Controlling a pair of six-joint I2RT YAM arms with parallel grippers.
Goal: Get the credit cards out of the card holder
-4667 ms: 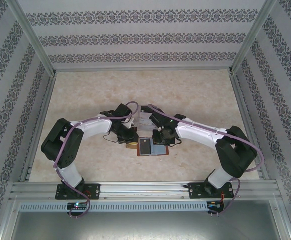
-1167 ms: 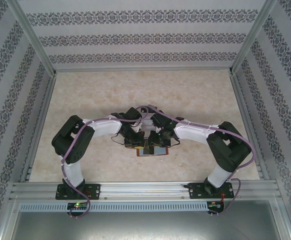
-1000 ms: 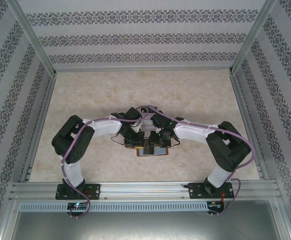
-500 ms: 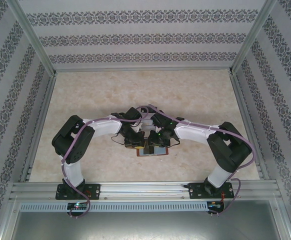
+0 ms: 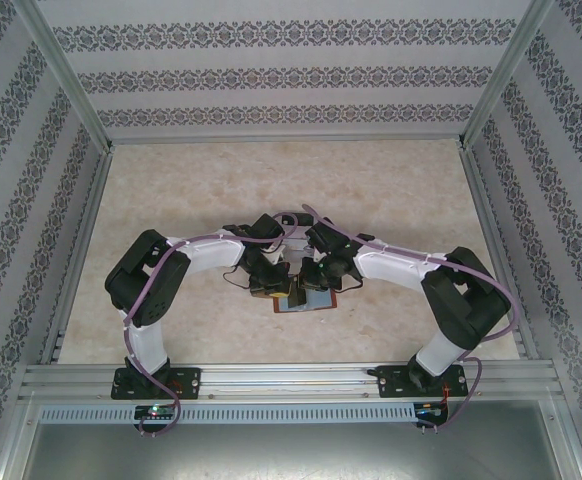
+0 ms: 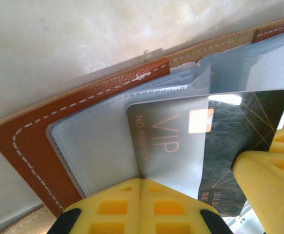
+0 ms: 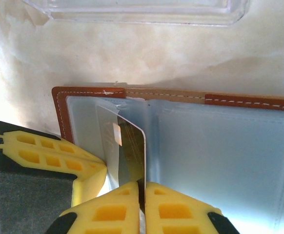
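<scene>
Two pairs of yellow pads are clenched over one spot. On my left wrist feed, the left gripper (image 6: 140, 184) has its pads pressed tight together closest to the lens. They pinch the near edge of a bluish-grey sleeve (image 6: 93, 146) of the card holder (image 6: 25, 141). Just beyond those fingertips the dark card (image 6: 244, 117) lies half drawn out. Its left half, printed VIP, sits under the sleeve film, and its bare right half runs off to the right of the pads.

On the right wrist feed, the right gripper (image 7: 142, 187) is closed on that bare end. The card stands edge-on between its pads and reaches away from them into the sleeve. The other arm's yellow finger sits just left of them.

Past both sets of fingertips the holder lies open on the table (image 7: 191, 58), stitched brown rim farthest from the tools. Beyond the rim is bare tabletop, then the edge of a clear tray (image 7: 132, 12).
</scene>
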